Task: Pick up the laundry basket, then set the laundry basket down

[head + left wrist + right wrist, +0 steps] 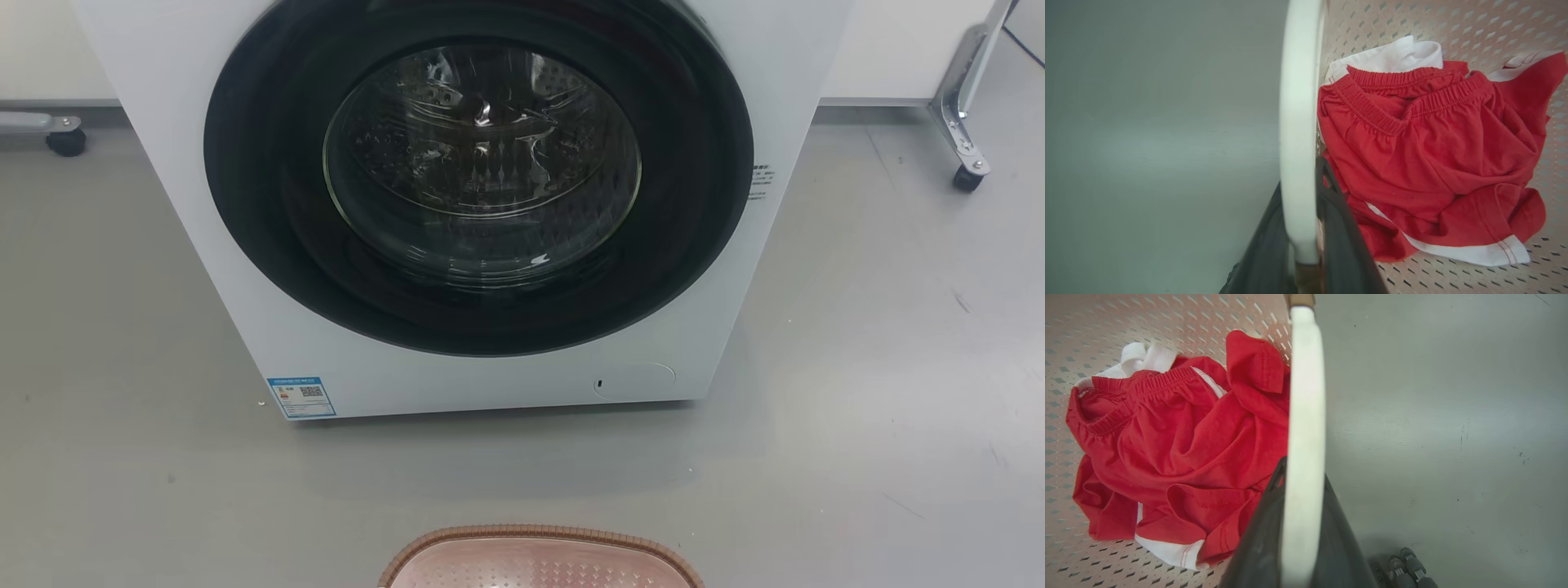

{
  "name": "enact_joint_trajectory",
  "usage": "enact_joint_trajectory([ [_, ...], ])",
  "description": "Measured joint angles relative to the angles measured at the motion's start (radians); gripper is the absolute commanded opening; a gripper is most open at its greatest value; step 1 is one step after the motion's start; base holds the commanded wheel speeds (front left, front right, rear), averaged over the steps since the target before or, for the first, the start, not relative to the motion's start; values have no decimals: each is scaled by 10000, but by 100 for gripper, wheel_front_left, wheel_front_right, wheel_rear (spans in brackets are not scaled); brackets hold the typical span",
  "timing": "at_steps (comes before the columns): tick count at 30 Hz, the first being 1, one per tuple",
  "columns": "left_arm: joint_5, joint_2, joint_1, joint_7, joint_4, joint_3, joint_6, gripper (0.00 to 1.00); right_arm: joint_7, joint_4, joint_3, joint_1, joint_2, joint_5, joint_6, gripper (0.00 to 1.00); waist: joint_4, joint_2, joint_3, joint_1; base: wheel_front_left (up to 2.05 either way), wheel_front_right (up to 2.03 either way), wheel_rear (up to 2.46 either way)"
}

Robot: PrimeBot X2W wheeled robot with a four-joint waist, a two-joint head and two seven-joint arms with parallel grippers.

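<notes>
laundry basket (535,534) | step: pick-up, grasp made (judged) | left gripper (1300,179), right gripper (1304,473): each clenched on a white handle (1298,102) | next: raise both arms level

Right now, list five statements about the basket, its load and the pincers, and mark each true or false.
1. The left pincer grips a white handle of the laundry basket. True.
2. The basket holds blue towels. False: red shorts with white trim lie in it.
3. The right pincer straddles the other handle. True.
4. The washer stands open. False: the washing machine door is shut.
5. The basket's rim is brown. True.
</notes>
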Motion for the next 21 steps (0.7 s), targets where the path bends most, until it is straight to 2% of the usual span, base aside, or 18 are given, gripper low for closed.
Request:
enact_joint_trajectory([
  [21,-261,6,-42,12,0,-249,79,0,-29,115,267,-200,2,309,2,0,41,0,267,1,0,0,0],
])
